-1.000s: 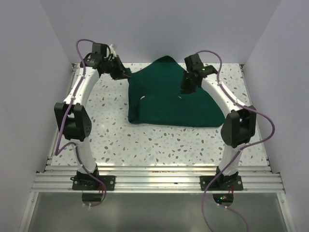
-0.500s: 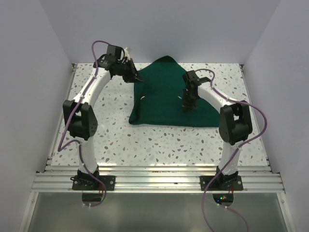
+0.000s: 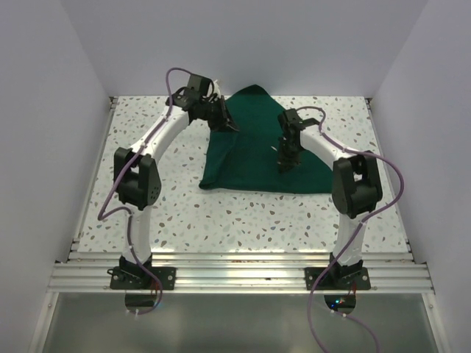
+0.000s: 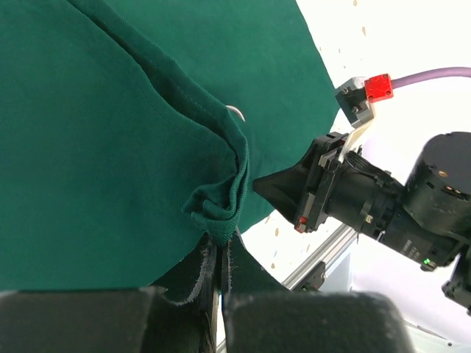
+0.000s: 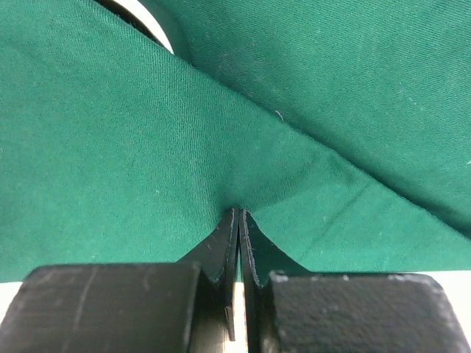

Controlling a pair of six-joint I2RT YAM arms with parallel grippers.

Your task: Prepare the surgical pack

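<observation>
The green drape [image 3: 250, 158] lies mostly spread out on the table [image 3: 176, 206], upper centre of the frame; the left gripper [image 3: 230, 126] has its jaws clamped on the folded left edge, and the right gripper [image 3: 285, 165] has its jaws resting shut on the middle

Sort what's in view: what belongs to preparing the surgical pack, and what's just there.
Job: green drape, pinched by left gripper.
Just there: speckled table, purple cable, aluminium rail.
</observation>
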